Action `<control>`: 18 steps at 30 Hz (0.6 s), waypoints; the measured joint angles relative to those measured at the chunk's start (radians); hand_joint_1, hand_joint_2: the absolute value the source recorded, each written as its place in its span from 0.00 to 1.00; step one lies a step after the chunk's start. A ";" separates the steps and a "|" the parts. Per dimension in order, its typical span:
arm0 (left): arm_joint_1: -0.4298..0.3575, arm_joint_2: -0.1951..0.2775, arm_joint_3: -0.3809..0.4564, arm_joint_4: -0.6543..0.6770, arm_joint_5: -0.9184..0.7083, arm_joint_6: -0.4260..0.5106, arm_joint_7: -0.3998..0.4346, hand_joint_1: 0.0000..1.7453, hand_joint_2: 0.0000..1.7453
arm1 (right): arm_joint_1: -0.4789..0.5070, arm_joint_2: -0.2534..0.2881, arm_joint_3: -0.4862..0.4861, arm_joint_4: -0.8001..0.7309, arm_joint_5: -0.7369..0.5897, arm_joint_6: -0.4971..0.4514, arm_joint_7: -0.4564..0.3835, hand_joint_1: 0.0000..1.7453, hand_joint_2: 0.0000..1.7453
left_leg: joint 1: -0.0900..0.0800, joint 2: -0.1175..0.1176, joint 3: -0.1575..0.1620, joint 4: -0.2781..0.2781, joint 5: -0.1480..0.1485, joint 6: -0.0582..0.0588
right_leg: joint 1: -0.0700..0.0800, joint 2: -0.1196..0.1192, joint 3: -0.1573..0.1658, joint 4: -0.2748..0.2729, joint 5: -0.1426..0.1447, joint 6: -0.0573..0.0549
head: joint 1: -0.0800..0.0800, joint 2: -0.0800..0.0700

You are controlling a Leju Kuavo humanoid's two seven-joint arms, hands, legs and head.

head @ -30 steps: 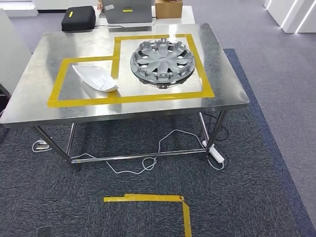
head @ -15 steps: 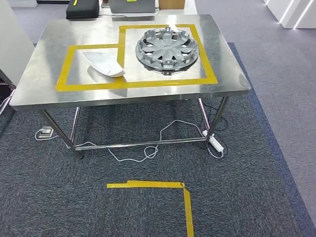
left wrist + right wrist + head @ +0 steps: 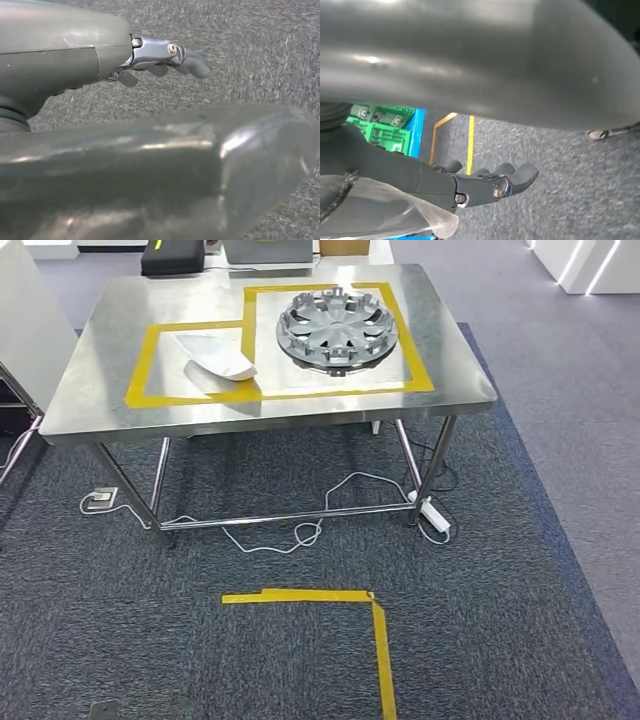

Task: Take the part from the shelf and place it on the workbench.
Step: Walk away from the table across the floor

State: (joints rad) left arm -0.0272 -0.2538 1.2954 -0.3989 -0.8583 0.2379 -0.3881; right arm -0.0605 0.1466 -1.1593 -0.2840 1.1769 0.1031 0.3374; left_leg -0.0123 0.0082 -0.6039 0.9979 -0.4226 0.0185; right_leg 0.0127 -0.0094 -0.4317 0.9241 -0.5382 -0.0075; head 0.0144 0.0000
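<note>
Ahead, the worktop (image 3: 90, 390) is standing on dark carpet (image 3: 468, 640), its steel top marked with yellow tape (image 3: 198, 397) in two joined boxes. A white part (image 3: 215, 355) is lying in the box nearer the worktop's left edge, its long axis running diagonally from the far left toward the near right, with its curled end pointing at the front edge. A silver hubcap (image 3: 336, 328) is sitting flat in the box nearer the right edge, well apart from the part, with the tape divider between them. Bare steel is showing along the front edge and at both near corners. Under the worktop, a white cable (image 3: 302, 535) is trailing to a power strip (image 3: 430, 512) by the right legs. A yellow tape corner (image 3: 373, 615) is lying on the carpet in front. A dark case (image 3: 173, 255) is sitting beyond the far edge.

The left hand (image 3: 166, 57) is hanging over carpet with fingers stretched out, gripping nothing. The right hand (image 3: 486, 182) is likewise extended and unladen, over carpet near yellow floor lines (image 3: 471, 142) and green crates (image 3: 382, 127).
</note>
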 joint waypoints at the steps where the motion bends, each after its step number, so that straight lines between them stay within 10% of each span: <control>1: 0.000 0.000 0.002 0.000 0.000 0.000 0.000 0.00 0.00 | 0.000 0.000 0.000 0.001 0.000 0.000 0.000 0.00 0.00 | 0.001 -0.002 -0.007 0.020 -0.031 -0.006 | -0.003 -0.002 -0.010 -0.003 0.013 -0.006 | -0.002 0.000; 5: 0.001 0.001 0.004 0.001 0.001 0.000 0.002 0.00 0.00 | 0.000 -0.001 0.000 0.003 0.001 0.000 0.000 0.00 0.00 | 0.016 -0.005 -0.044 0.239 -0.205 -0.030 | -0.008 -0.008 -0.067 0.010 0.057 -0.012 | -0.010 0.000; 7: 0.000 0.002 0.004 0.001 0.000 0.000 0.002 0.00 0.00 | -0.001 -0.001 0.000 0.003 0.001 0.000 0.000 0.00 0.00 | 0.023 -0.005 -0.018 0.271 -0.179 -0.040 | -0.012 -0.010 -0.105 0.029 0.075 -0.005 | -0.010 0.000; 9: -0.001 0.003 0.004 0.001 0.000 -0.001 0.002 0.00 0.00 | -0.001 -0.001 0.000 0.004 0.002 0.000 0.000 0.00 0.00 | 0.029 -0.006 0.068 0.172 -0.128 -0.047 | -0.017 -0.010 -0.146 0.055 0.087 0.006 | -0.010 0.000; 12: -0.003 0.002 0.005 0.001 0.000 -0.002 0.002 0.00 0.00 | -0.002 -0.001 0.000 0.005 0.010 0.000 0.000 0.00 0.00 | 0.027 -0.013 0.171 0.005 -0.142 -0.036 | -0.018 -0.010 -0.182 0.084 0.105 0.025 | -0.011 0.000; 15: -0.003 0.001 0.006 0.003 -0.003 -0.003 0.002 0.00 0.00 | -0.001 -0.001 0.000 0.008 0.020 -0.002 -0.001 0.00 0.00 | 0.022 -0.009 0.157 -0.008 -0.128 -0.006 | -0.021 -0.007 -0.193 0.085 0.119 0.045 | -0.010 0.000; 18: -0.005 0.002 0.010 0.005 -0.003 -0.003 0.001 0.00 0.00 | 0.001 -0.001 0.000 0.011 0.028 -0.004 -0.003 0.00 0.00 | 0.023 -0.002 0.115 -0.010 -0.090 0.019 | -0.026 0.003 -0.225 0.181 -0.007 0.059 | -0.004 0.000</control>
State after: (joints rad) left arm -0.0326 -0.2522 1.3052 -0.3943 -0.8616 0.2350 -0.3870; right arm -0.0590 0.1453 -1.1592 -0.2734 1.2045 0.0986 0.3341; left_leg 0.0106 0.0066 -0.4891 0.9878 -0.5124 0.0374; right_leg -0.0128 -0.0067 -0.6563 1.1052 -0.5450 0.0520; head 0.0099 0.0000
